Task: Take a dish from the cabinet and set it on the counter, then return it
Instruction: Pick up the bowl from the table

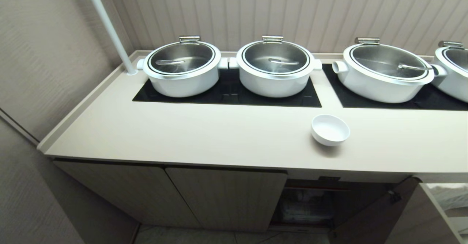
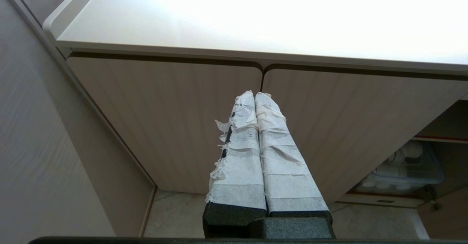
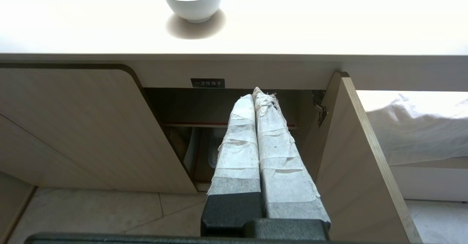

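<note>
Sitting upright on counter [image 1: 219, 138], dish [image 1: 330, 129], cabinet [image 3: 234, 127] door open below

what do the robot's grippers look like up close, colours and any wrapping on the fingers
Both look alike: the left gripper and the right gripper each have two long, tapering fingers wrapped in frayed white tape, set on dark grey-black blocky bases. No cables or markings show.
</note>
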